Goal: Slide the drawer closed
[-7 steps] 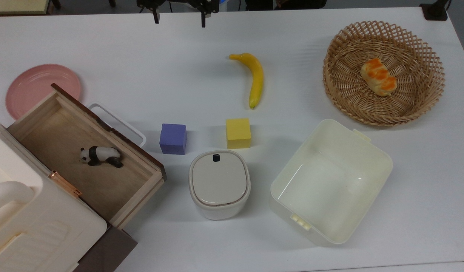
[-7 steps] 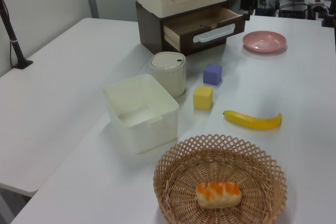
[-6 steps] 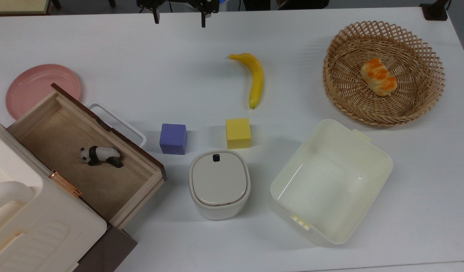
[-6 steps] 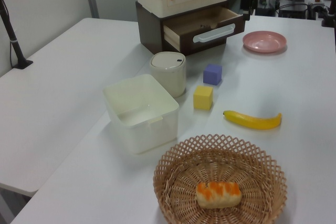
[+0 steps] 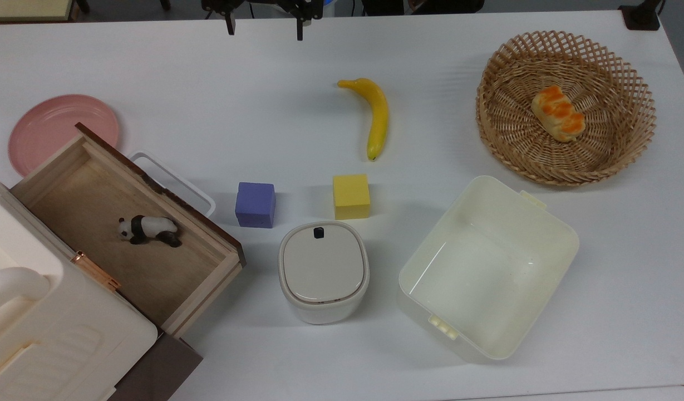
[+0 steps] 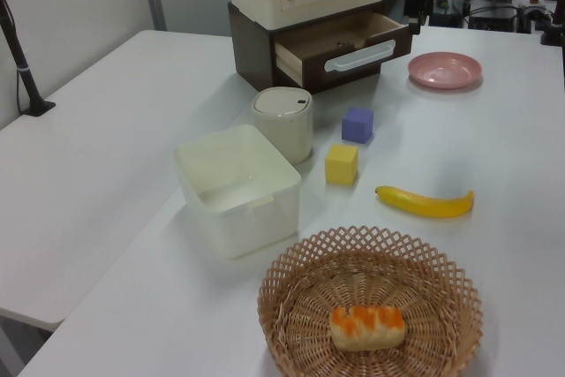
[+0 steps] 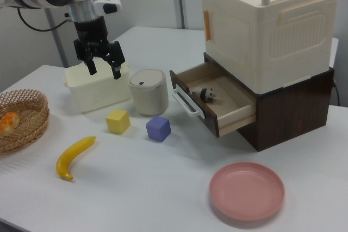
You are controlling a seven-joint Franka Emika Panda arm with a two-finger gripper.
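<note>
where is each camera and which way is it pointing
Top view: overhead, looking straight down at the table; end effector fingertips at its top edge.
Left view: from the basket end, facing the open drawer; part of the arm at the far edge.
Right view: from the plate side, facing the drawer; arm and open end effector upper left.
All share the drawer.

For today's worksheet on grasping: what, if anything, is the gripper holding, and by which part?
Nothing. The gripper hangs open above the table, well apart from the drawer.

A banana lies near a yellow cube and purple cube.
</note>
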